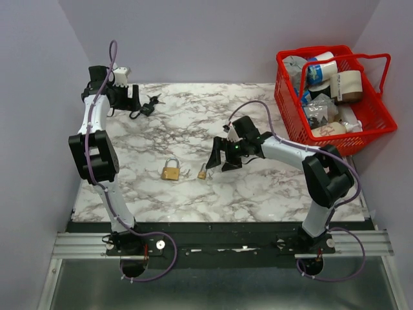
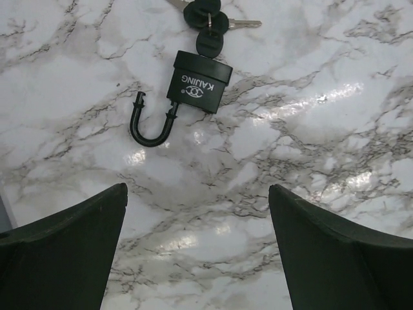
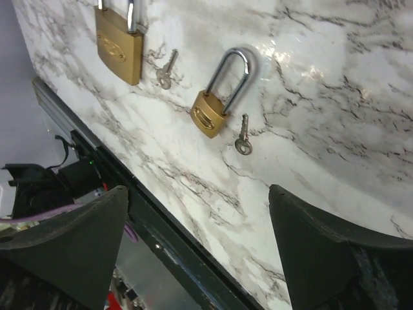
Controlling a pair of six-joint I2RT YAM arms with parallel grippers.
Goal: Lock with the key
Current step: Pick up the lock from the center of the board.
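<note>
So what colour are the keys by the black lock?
The keys have black heads, silver blades; clearest from the left wrist.

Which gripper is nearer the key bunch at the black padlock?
Left. The left gripper is open just short of the black padlock, with the key at the padlock's far end. The right gripper is far off, beside the small brass padlock.

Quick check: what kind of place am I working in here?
Probably a robot test cell: plain walls around a marble-print table, a black padlock, key and brass padlocks laid out, a red basket of clutter.
</note>
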